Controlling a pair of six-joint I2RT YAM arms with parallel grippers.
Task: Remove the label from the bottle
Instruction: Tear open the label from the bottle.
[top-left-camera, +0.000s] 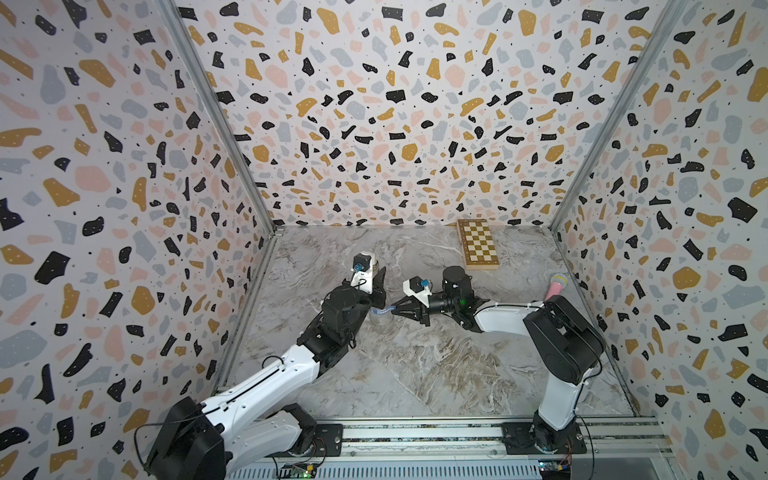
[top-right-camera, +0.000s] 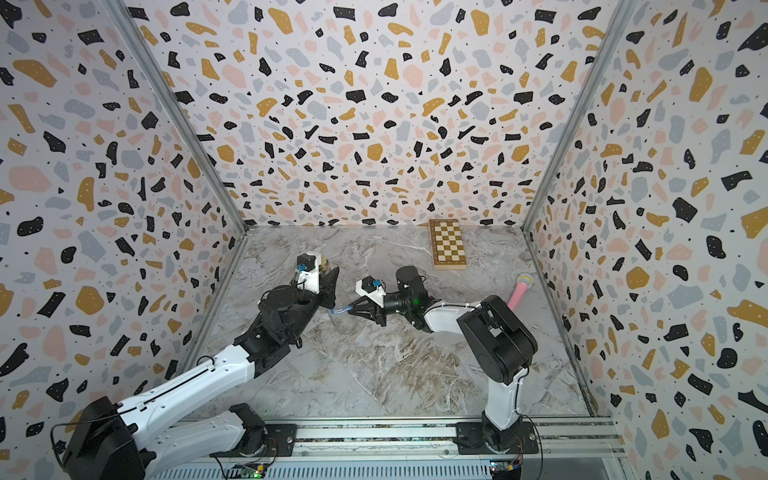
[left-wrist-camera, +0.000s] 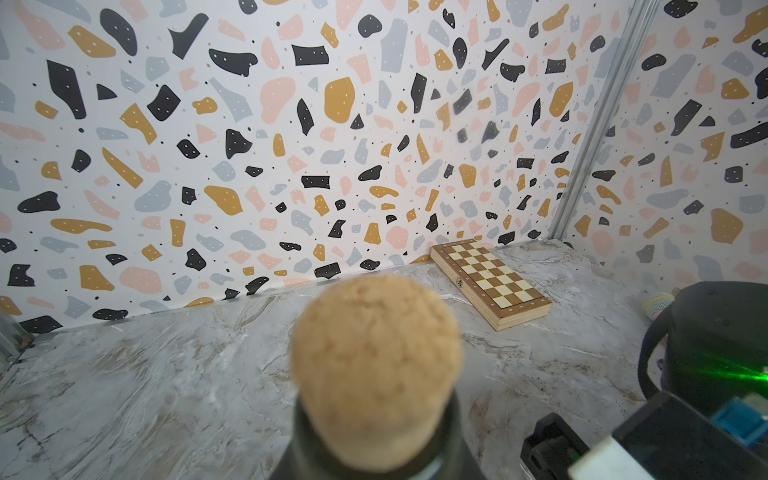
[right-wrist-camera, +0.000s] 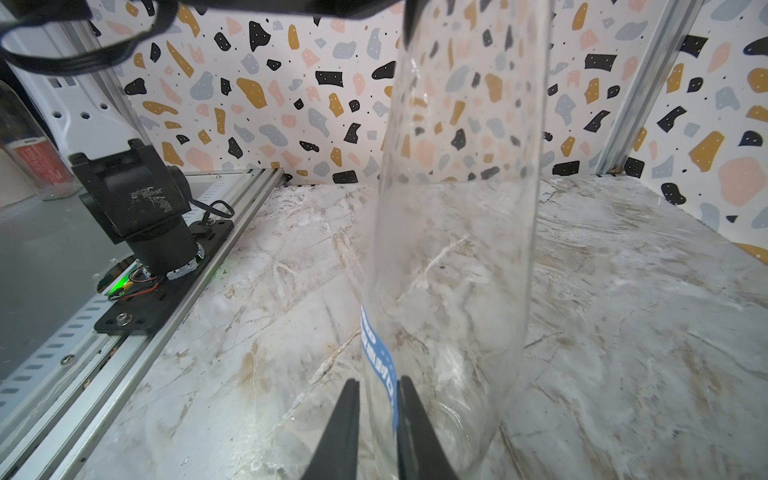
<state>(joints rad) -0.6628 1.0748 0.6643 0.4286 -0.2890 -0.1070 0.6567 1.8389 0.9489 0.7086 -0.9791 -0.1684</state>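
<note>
1. The right gripper (right-wrist-camera: 376, 409) reaches in low from the side. Its two black jaws stand narrow, one on each side of the lower end of the label (right-wrist-camera: 377, 353). Whether they already pinch the strip cannot be told.
2. The label is a slim blue strip with white print. It runs down the lower body of the bottle (right-wrist-camera: 457, 208), close to the base.
3. The bottle is clear glass with a round body and a long neck, closed by a tan cork (left-wrist-camera: 376, 365). It is held in the air above the middle of the marbled grey worktop (right-wrist-camera: 623, 332).
4. The left gripper (top-left-camera: 379, 286) is clamped on the bottle's neck just under the cork and holds it up from the side.
5. The step in hand looks like taking hold of the label's end. To do it well, the right jaws should catch only the strip's edge, not the glass.
6. The pull that follows should be slow and close along the glass, while the left gripper holds firm so the bottle neither tips nor slides. A thin sticker will probably tear if jerked.
7. Farther out, a wooden chessboard (top-left-camera: 478, 245) lies by the back wall and a pink toy microphone (top-left-camera: 555, 286) by the right wall. Both are well apart from the bottle.
</note>
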